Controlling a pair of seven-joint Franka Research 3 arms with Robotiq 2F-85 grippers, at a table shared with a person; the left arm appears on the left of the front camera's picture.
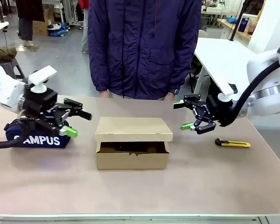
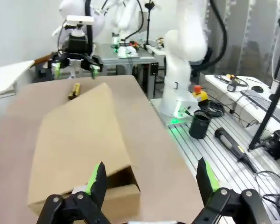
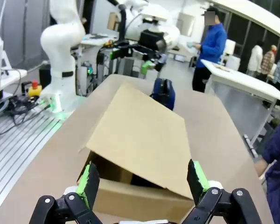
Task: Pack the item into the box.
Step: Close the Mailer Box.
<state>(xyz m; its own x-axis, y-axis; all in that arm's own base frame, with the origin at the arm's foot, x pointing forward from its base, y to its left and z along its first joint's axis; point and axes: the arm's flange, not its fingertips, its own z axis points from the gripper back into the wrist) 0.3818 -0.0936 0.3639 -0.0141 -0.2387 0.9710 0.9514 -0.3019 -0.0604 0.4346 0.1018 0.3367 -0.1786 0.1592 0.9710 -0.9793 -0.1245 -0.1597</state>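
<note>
The brown cardboard box point(image 1: 133, 156) sits mid-table. Its lid point(image 1: 133, 128) hangs low over the opening, leaving a dark gap at the front. A black shape point(image 1: 130, 147) lies in that gap; I cannot tell if it is the stapler. My left gripper point(image 1: 77, 123) hovers open left of the box, above the pencil case, holding nothing. Its green-padded fingers point(image 2: 97, 179) have only the box's right edge between them in the left wrist view. My right gripper point(image 1: 182, 115) hangs open right of the box, also holding nothing. In the right wrist view it point(image 3: 142, 179) faces the box point(image 3: 140, 130).
A navy CAMPUS pencil case point(image 1: 37, 137) lies at the left under my left arm. A yellow-and-black utility knife point(image 1: 233, 143) lies at the right. A person in a dark blue jacket point(image 1: 144, 46) stands at the far edge behind the box.
</note>
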